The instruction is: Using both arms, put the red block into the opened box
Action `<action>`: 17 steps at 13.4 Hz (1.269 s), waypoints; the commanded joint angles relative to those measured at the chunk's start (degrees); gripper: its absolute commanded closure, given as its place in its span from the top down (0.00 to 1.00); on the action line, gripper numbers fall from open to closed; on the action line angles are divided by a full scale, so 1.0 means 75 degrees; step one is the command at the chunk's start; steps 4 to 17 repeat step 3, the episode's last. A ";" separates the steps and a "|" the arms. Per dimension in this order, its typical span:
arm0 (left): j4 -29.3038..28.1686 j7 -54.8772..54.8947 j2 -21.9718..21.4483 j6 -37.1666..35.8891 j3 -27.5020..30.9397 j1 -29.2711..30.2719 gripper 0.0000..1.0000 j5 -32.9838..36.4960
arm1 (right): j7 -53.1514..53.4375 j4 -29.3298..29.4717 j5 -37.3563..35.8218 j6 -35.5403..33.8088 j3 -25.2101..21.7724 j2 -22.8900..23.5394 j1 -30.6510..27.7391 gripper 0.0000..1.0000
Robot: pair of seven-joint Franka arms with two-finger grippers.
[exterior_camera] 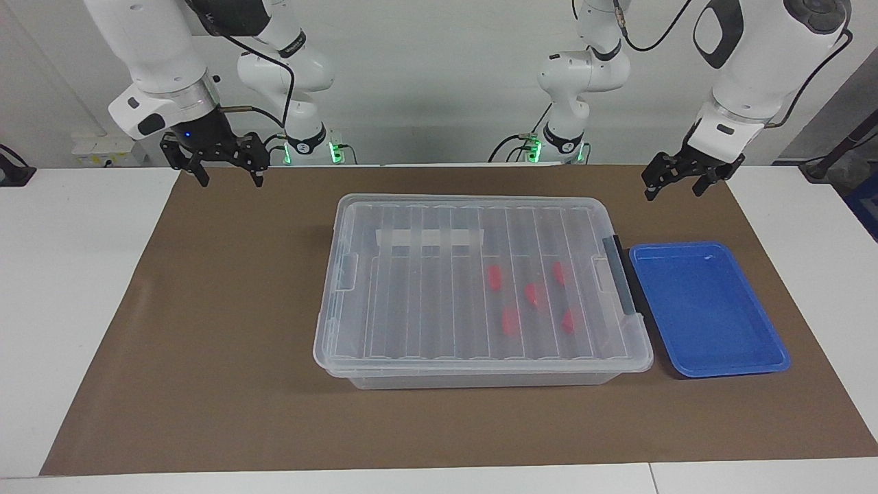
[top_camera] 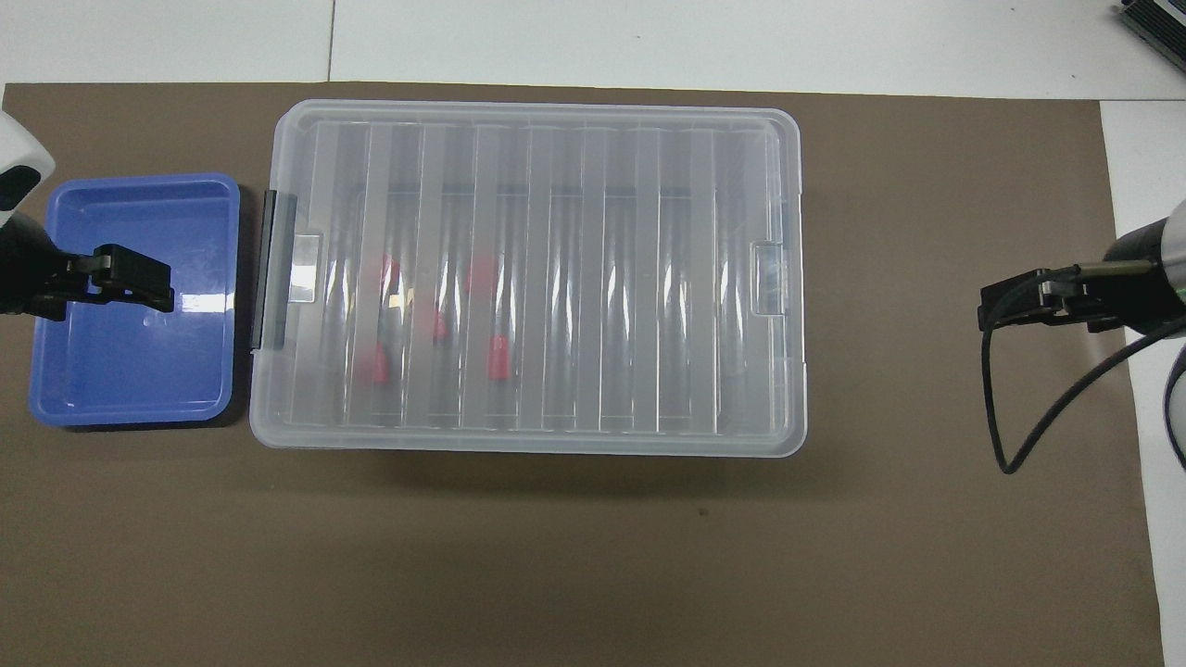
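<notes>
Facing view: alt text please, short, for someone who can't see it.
A clear lidded box sits closed mid-table with five red blocks inside, an empty blue tray beside it. The left gripper and right gripper hover open, holding nothing, at the mat's robot-side corners.

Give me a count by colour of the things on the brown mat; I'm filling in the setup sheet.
Red: 5 blocks, inside the box
Clear: 1 box, with its lid on
Blue: 1 tray, beside the box at the left arm's end
Total: 7
</notes>
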 commanded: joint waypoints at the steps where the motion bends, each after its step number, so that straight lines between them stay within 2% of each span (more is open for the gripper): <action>1: 0.0009 0.0088 -0.0067 -0.0051 0.0001 0.0067 1.00 -0.0184 | 0.0305 -0.0249 0.0015 0.0112 0.0065 -0.0211 -0.0045 1.00; 17: 0.0009 0.0088 -0.0067 -0.0051 0.0001 0.0067 1.00 -0.0196 | 0.0329 -0.0261 0.0027 0.0112 0.0065 -0.0211 -0.0034 1.00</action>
